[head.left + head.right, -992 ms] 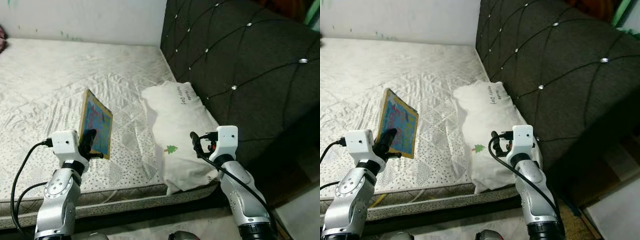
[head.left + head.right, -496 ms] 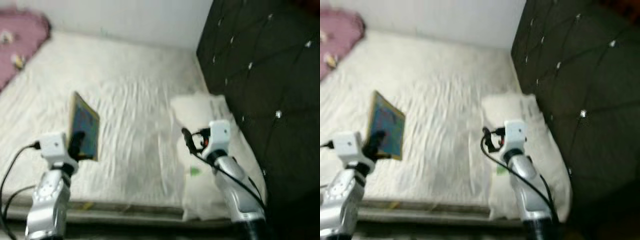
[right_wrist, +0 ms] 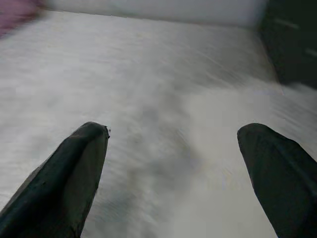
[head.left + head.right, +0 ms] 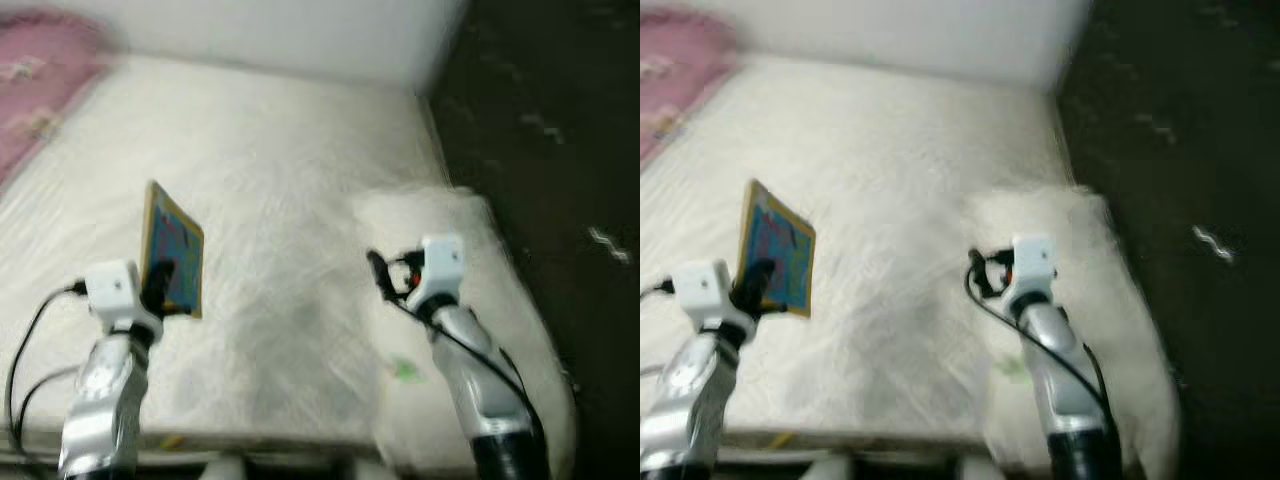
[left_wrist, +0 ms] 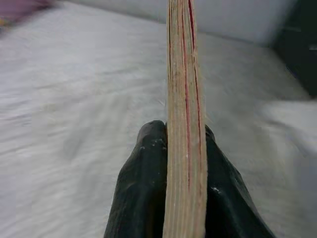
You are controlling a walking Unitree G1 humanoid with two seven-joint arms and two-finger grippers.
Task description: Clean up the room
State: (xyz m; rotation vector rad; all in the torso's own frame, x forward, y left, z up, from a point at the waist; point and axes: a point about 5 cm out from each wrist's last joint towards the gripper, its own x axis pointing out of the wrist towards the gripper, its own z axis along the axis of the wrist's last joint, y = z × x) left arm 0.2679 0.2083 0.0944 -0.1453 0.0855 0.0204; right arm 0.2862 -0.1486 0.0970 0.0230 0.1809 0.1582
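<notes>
Left wrist view: you see the picture book (image 5: 184, 124) edge-on, a thin stack of tan page layers with red lines, pinched between the two black fingers (image 5: 143, 188) of the left end effector (image 4: 160, 285), which is clamped on the book's lower edge. Judge it light, stiff and flat; a hold near one edge lets it lever in the grip, so you would do better to grasp close to its middle or keep it upright as now. Its colourful cover looks smooth and may slide.

Left eye view: the book stands upright above the near left part of the bed (image 4: 290, 160), clear of the quilted white mattress cover, which looks soft and lightly wrinkled. A white pillow (image 4: 480, 260), plump and yielding, lies at the right beside the dark tufted headboard (image 4: 560, 130). A pink cloth (image 4: 40, 90) sits at the far left.

Right wrist view: the right end effector (image 3: 176, 158) hovers over the bed with fingers spread wide, holding nothing.
</notes>
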